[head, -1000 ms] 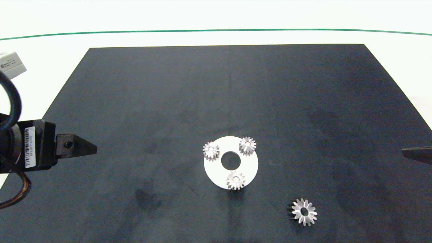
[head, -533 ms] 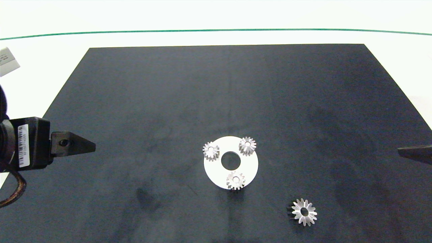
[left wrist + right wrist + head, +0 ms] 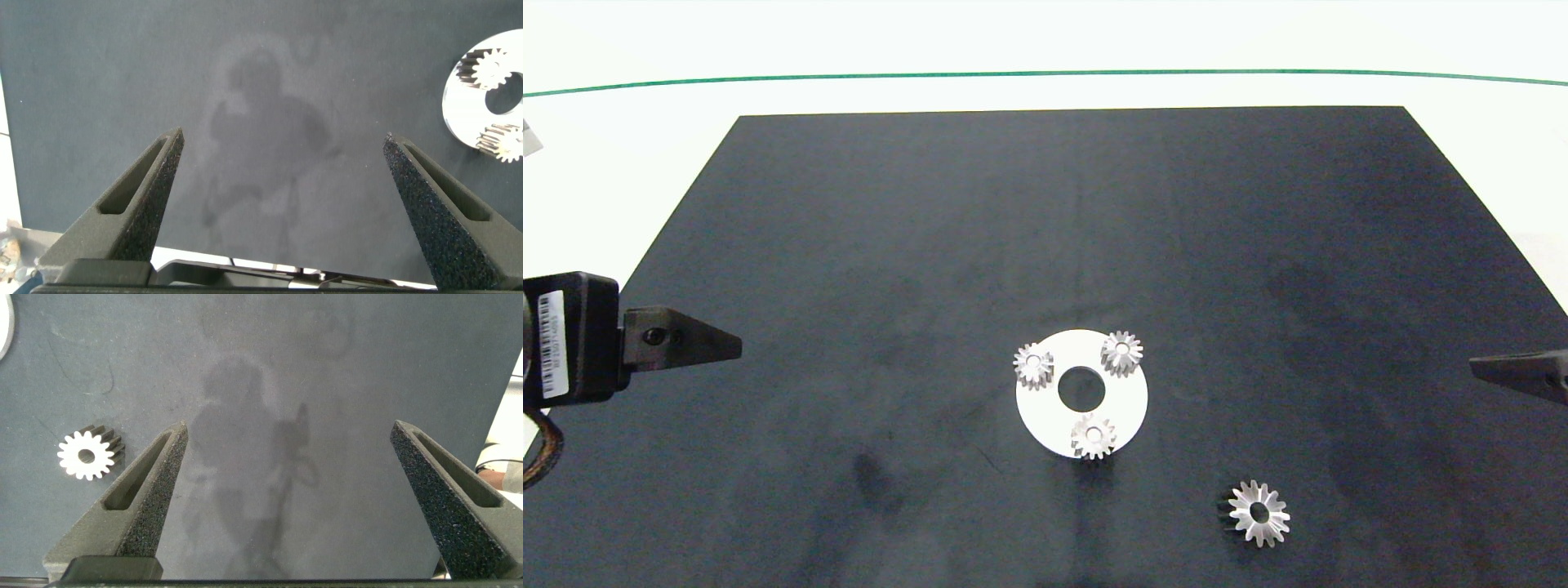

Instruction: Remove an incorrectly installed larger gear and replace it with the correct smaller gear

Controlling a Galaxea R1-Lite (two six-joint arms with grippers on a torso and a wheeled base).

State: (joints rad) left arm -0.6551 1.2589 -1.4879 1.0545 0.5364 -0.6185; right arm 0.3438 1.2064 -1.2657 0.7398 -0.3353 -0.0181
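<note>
From above, a white disc (image 3: pixel 1131 408) with a round centre hole is lying on a dark mat (image 3: pixel 931 245), and three small blunt-toothed gears are sitting on it around the hole: one at the far left (image 3: pixel 1034 365), one at the far right (image 3: pixel 1121 353), and one at the near edge (image 3: pixel 1093 436). Which of them is the smaller gear of the task cannot be told. The larger gear (image 3: pixel 1258 514), with long splayed teeth, is lying flat on the mat, apart from the disc, nearer the camera and to the right. The left gripper (image 3: pixel 715 345) is hanging over the mat's left edge and the right gripper (image 3: pixel 1499 369) over its right edge, both well apart from the gears. In the left wrist view, the left gripper (image 3: pixel 284 140) is standing wide open with nothing between its fingers, the disc (image 3: pixel 454 104) off to one side. In the right wrist view, the right gripper (image 3: pixel 288 433) is likewise spread wide and empty, with the larger gear (image 3: pixel 87 454) lying on the mat just outside one finger (image 3: pixel 143 498).
</note>
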